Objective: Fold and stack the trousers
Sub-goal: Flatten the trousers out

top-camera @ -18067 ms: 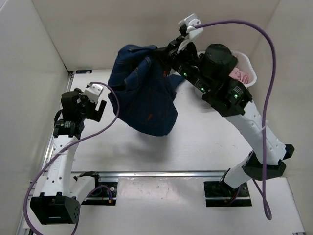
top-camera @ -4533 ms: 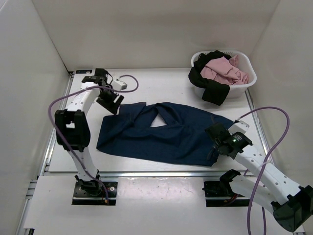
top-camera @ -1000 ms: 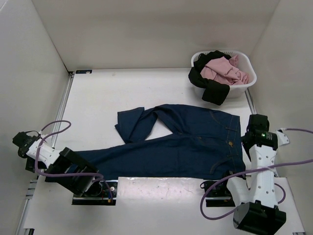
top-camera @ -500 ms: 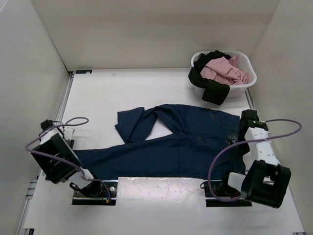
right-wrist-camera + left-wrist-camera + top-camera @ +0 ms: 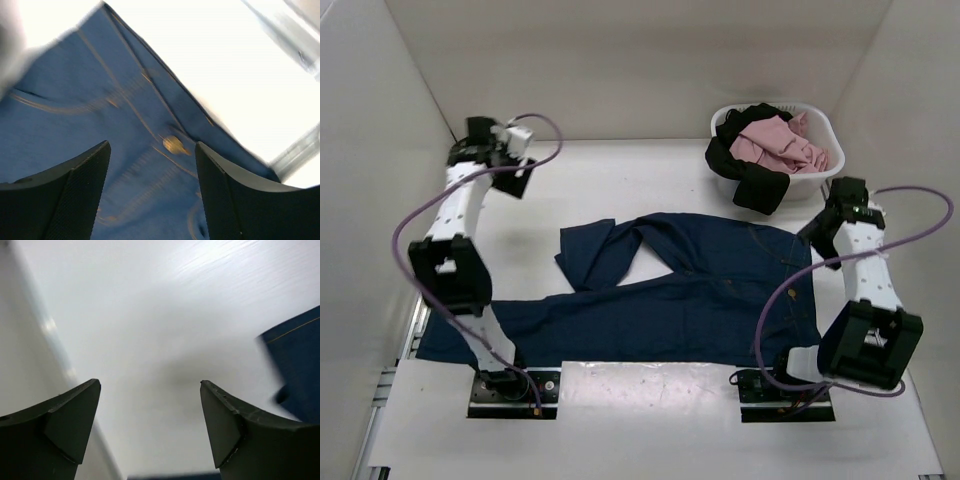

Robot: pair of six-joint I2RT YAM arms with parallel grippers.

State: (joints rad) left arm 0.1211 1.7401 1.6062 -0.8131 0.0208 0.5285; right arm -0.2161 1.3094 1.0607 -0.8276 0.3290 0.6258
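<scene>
Top external: jeans (image 5: 720,300) lie flat on the table (image 5: 620,180), centre to near edge. Waist end is at the right. One leg runs left along the near edge, almost to the left wall. The other leg angles toward the far side and doubles over on itself mid-table.

Left gripper (image 5: 508,168) is up over the far-left corner of the table, well apart from the jeans. Left wrist view: fingers (image 5: 70,415) spread wide, nothing between them, bare white table below. A navy corner of denim shows at the right edge, plus a thin blurred sliver at the bottom.

Right gripper (image 5: 823,225) sits at the right side of the waist end, between the jeans and the basket (image 5: 825,170). Right wrist view: fingers (image 5: 65,190) spread, nothing pinched. Denim with orange stitching and a brass rivet (image 5: 173,145) lies underneath; can't tell whether the tips touch the cloth. Frame is motion-blurred.

Basket is in the far-right corner and holds a pink garment (image 5: 780,140) and a black garment (image 5: 750,185); the black one hangs over the near rim.
</scene>
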